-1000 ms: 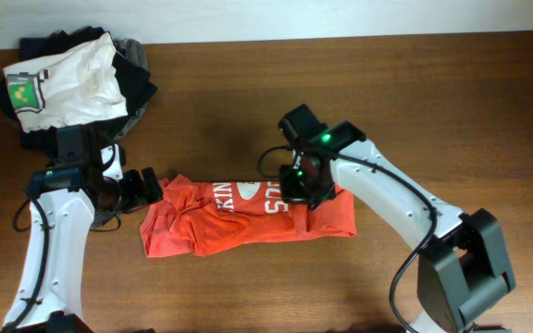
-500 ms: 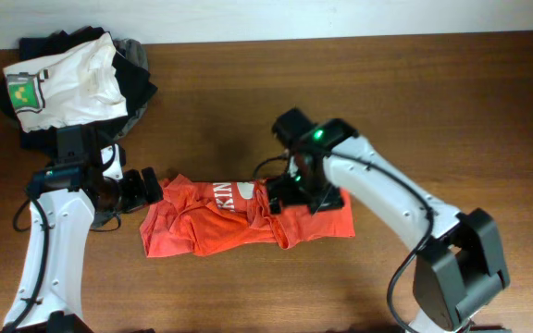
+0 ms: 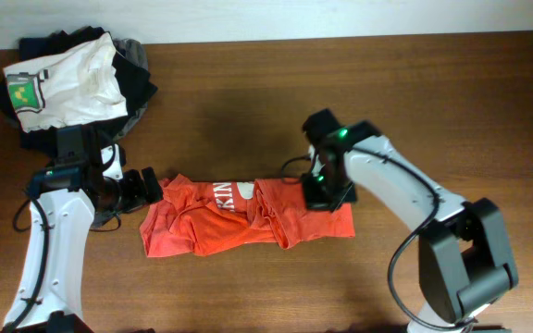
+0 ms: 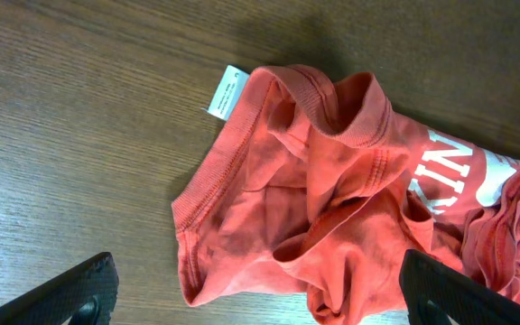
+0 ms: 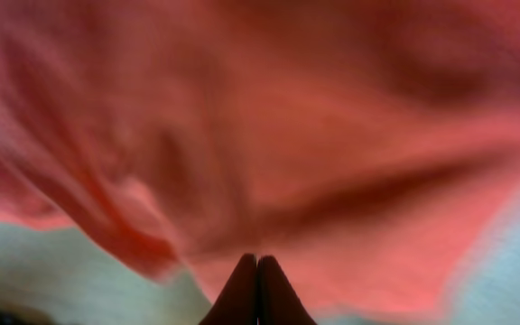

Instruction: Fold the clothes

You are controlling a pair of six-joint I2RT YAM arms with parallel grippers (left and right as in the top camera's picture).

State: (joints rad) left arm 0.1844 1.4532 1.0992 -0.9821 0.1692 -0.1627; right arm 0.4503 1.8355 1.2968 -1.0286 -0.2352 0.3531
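Overhead view, far left: one white T-shirt with a green-yellow print (image 3: 63,83) lies on top of dark folded garments (image 3: 137,81) at the rear corner of the wooden table (image 3: 433,92). How many dark garments there are cannot be told.

The left gripper (image 3: 148,185) is at the left end of the red-orange T-shirt (image 3: 239,222), jaws spread wide and holding nothing. Only the left wrist view shows the small white neck tag (image 4: 225,91), the ribbed collar (image 4: 332,99) and the seam stitching. There the two fingertips (image 4: 88,289) stand far apart at the bottom corners.

The single red-orange T-shirt lies at table centre, bunched into a horizontal band. Its white block lettering (image 3: 232,194) is partly readable, and a crumpled ridge rises to the right of it.

The right gripper (image 3: 326,190) is moving over the T-shirt's right part. Only the right wrist view shows its fingertips (image 5: 257,284), pressed together against blurred red fabric. Whether they pinch cloth cannot be told.

Count: two arms, two grippers.
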